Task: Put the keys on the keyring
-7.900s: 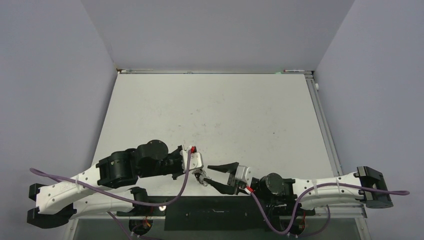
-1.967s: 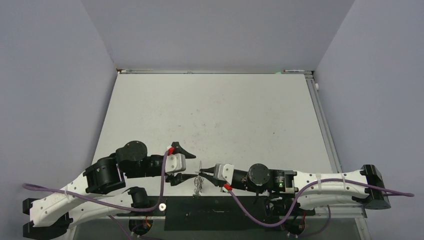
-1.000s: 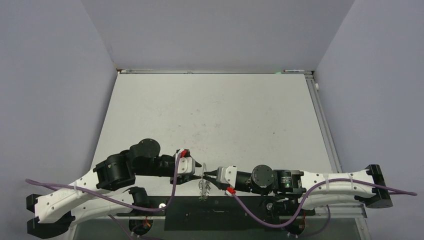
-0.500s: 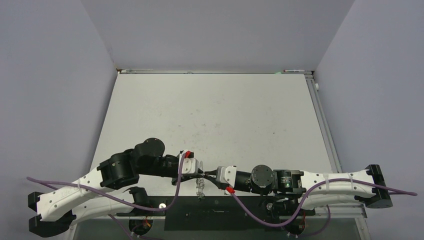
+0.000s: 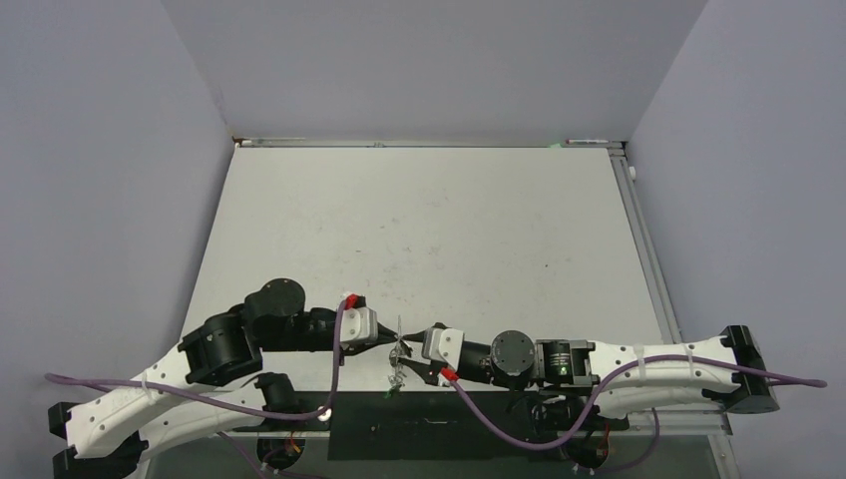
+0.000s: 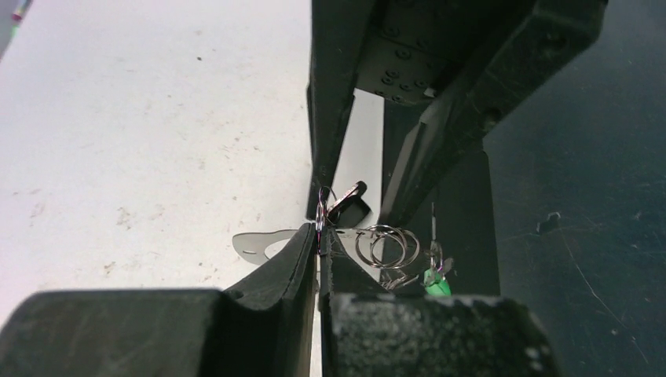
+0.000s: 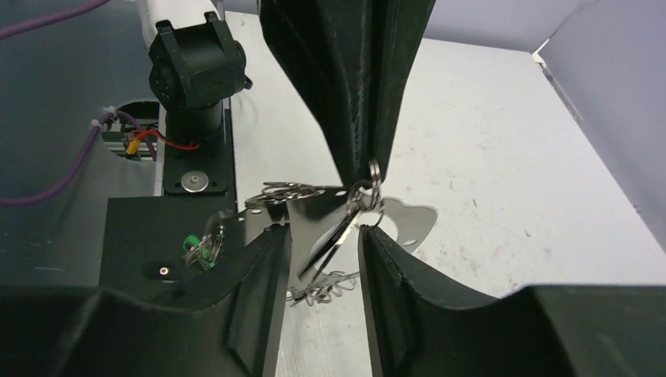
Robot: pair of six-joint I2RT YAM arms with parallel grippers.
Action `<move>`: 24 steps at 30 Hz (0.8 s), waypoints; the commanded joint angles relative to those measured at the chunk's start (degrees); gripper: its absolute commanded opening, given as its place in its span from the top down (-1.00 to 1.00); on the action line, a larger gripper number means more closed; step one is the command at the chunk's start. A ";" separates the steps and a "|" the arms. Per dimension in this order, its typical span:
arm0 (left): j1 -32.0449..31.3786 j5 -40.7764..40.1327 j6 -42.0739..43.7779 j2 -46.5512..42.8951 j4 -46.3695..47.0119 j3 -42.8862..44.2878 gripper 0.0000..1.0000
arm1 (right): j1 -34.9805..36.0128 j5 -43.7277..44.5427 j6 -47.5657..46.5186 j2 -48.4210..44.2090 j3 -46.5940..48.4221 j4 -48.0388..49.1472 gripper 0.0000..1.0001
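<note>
My left gripper (image 6: 320,236) is shut on a thin silver ring (image 6: 321,210) of the keyring and holds it above the table's near edge. The keyring hangs from it: more silver rings (image 6: 385,246), a flat pale strap (image 6: 257,243), a green piece (image 6: 434,278) and a short chain (image 7: 323,291). A key with a black head (image 6: 350,206) hangs from the held ring. In the right wrist view this key (image 7: 339,234) dangles between the fingers of my right gripper (image 7: 323,234), which is open. In the top view both grippers, left (image 5: 387,337) and right (image 5: 407,351), meet tip to tip.
A black base plate (image 5: 429,414) runs along the near edge under the grippers. The white table (image 5: 429,230) reaches back to grey walls. Purple cables (image 5: 499,424) trail from both arms. The left arm's base joint (image 7: 192,67) stands to the left of the keyring.
Both grippers have shifted a little to the left, with the keyring still hanging between them. The left grip on the ring is unchanged.
</note>
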 commanded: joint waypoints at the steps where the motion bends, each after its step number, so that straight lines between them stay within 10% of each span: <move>1: 2.08 -0.35 -1.51 -1.75 8.39 0.09 1.00 | 0.60 0.67 2.28 0.89 2.09 2.16 0.15; 12: 2.42 1.83 -1.79 -1.05 8.68 -0.45 1.00 | 0.60 2.78 0.49 -2.84 3.11 0.63 -0.18; 24: 2.77 3.26 -1.86 -1.04 9.00 -0.90 1.00 | 0.55 4.22 -2.81 -2.84 3.43 1.39 0.24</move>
